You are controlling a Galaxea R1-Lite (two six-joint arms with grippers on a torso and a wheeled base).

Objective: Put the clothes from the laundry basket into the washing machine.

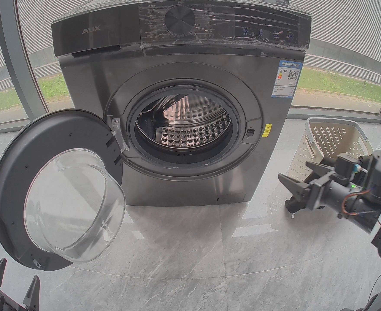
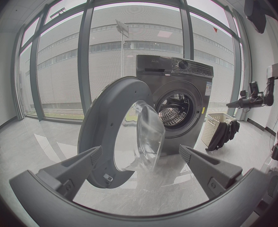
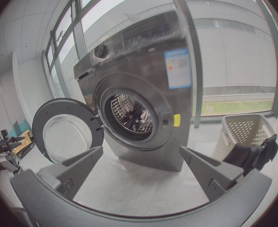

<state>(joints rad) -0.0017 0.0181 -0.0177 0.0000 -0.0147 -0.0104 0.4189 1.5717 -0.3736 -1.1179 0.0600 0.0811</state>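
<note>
The grey washing machine (image 1: 186,109) stands straight ahead with its round door (image 1: 56,191) swung open to the left. Its drum (image 1: 186,126) shows bare metal. A beige laundry basket (image 1: 333,141) sits on the floor to the machine's right. Dark clothes (image 3: 251,155) hang over the basket's near rim and down its side (image 2: 222,134), and a dark end shows near the floor (image 1: 295,204). My right gripper (image 1: 296,172) is open and empty, in the air well short of those clothes and higher than them. My left gripper (image 1: 15,281) is low at the front left, open and empty.
Glass window walls with dark frames (image 1: 20,65) run behind the machine. The open door juts out over the grey tiled floor (image 1: 225,247) on the left. Open floor lies between me and the machine.
</note>
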